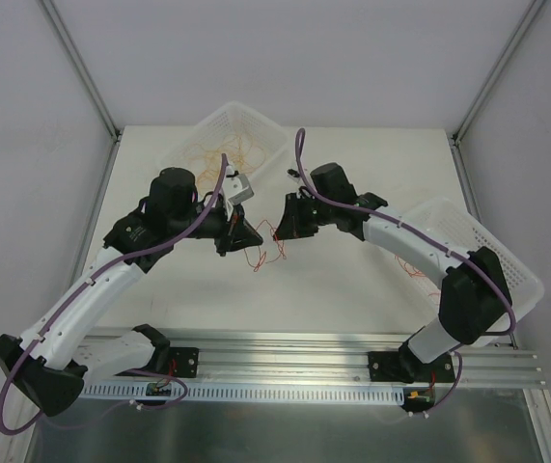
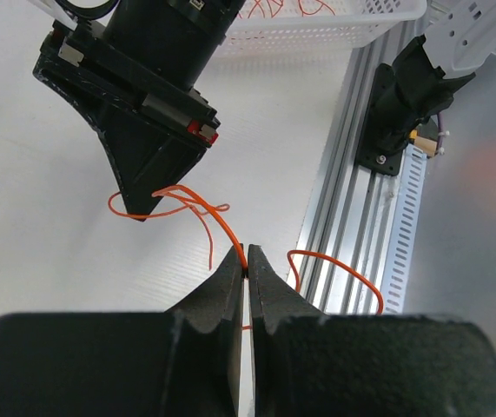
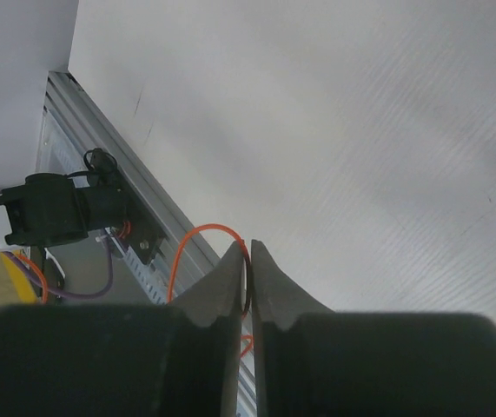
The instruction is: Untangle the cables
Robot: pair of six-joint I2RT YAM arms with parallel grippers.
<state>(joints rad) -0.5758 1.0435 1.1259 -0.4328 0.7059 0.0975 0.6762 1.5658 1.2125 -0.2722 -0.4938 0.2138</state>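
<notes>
Left jaws clenched on an orange strand of the cables (image 2: 200,207). I see right jaws pinching an orange loop. Tangle hangs between them over the table (image 1: 352,285).

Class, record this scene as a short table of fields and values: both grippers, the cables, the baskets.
Left gripper: shut on the cable tangle
Right gripper: shut on the cable tangle, from the opposite side
Cable tangle: thin orange and red strands strung between both grippers
Far basket: white plastic, holds loose orange cables
Right basket: white plastic, partly under the right arm
</notes>
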